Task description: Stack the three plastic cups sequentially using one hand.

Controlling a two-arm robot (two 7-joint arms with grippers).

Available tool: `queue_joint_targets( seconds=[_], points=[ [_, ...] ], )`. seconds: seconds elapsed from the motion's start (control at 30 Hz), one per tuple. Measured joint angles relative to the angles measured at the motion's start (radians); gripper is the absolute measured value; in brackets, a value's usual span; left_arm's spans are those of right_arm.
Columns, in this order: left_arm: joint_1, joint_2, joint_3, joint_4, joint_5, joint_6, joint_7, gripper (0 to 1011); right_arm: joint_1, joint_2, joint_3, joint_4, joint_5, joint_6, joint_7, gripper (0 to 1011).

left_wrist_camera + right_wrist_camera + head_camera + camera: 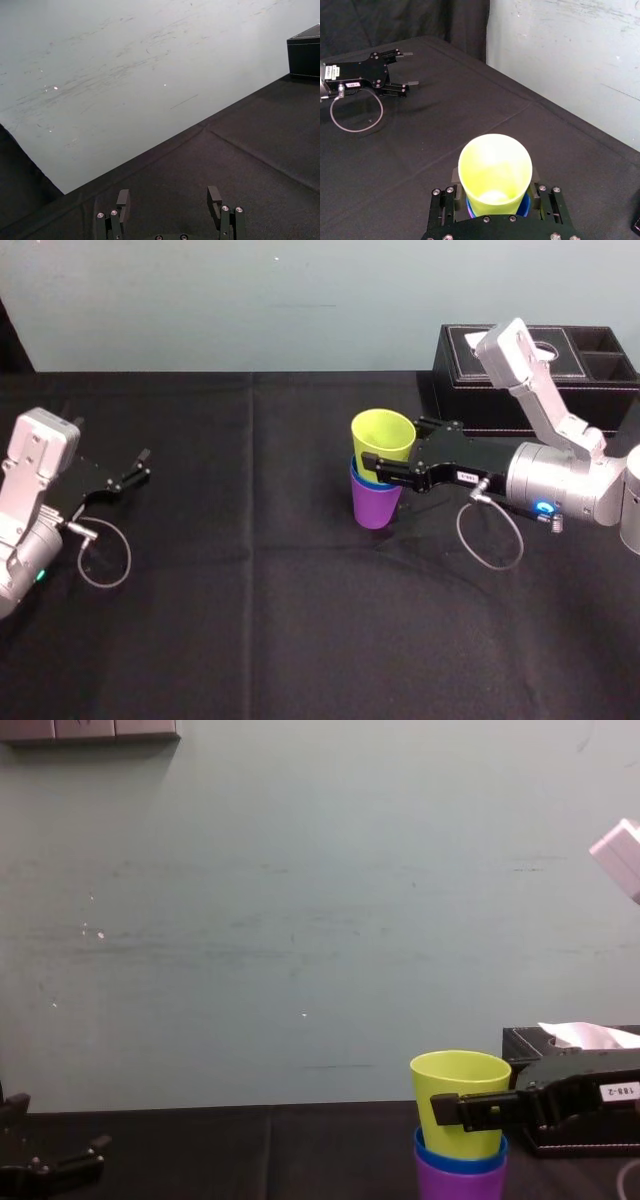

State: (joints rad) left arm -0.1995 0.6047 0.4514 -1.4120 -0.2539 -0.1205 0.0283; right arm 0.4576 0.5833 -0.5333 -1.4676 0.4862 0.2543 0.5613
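The three plastic cups stand nested on the black table near its middle. The purple cup (375, 508) is at the bottom, with the blue cup (360, 477) showing only as a rim above it. The yellow-green cup (383, 440) sits on top, upright. My right gripper (395, 448) reaches in from the right, its thin black fingers pressed on either side of the yellow-green cup (495, 167). From the chest, one finger (470, 1110) crosses the yellow-green cup (460, 1095) just above the blue rim (460, 1160). My left gripper (140, 466) rests open at the far left.
A black tissue box (560, 370) stands at the back right behind my right arm, and shows again as the black box (575, 1125) from the chest. A cable loop (490, 535) hangs under the right wrist. A pale wall closes the table's far edge.
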Motion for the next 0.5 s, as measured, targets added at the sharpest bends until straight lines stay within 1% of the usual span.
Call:
queue_joint_targets(
  seconds=[0.07, 0.1, 0.17, 0.2, 0.23, 0.37, 0.5],
  points=[
    [0.000, 0.000, 0.000, 0.000, 0.000, 0.000, 0.000, 1011, 0.000, 0.000, 0.000, 0.000, 0.000, 0.000, 0.000, 762],
    [0.000, 0.000, 0.000, 0.000, 0.000, 0.000, 0.000, 1011, 0.000, 0.000, 0.000, -0.001, 0.000, 0.000, 0.000, 805],
    [0.000, 0.000, 0.000, 0.000, 0.000, 0.000, 0.000, 1012, 0.000, 0.000, 0.000, -0.001, 0.000, 0.000, 0.000, 837],
    [0.000, 0.000, 0.000, 0.000, 0.000, 0.000, 0.000, 1011, 0.000, 0.000, 0.001, -0.001, 0.000, 0.000, 0.000, 889],
    [0.000, 0.000, 0.000, 0.000, 0.000, 0.000, 0.000, 1011, 0.001, 0.001, 0.001, -0.001, 0.000, 0.000, 0.000, 889],
    [0.000, 0.000, 0.000, 0.000, 0.000, 0.000, 0.000, 1011, 0.001, 0.001, 0.001, -0.001, 0.000, 0.001, 0.000, 993],
    [0.000, 0.000, 0.000, 0.000, 0.000, 0.000, 0.000, 1011, 0.001, 0.001, 0.001, -0.002, 0.001, 0.001, -0.001, 1004]
  ],
)
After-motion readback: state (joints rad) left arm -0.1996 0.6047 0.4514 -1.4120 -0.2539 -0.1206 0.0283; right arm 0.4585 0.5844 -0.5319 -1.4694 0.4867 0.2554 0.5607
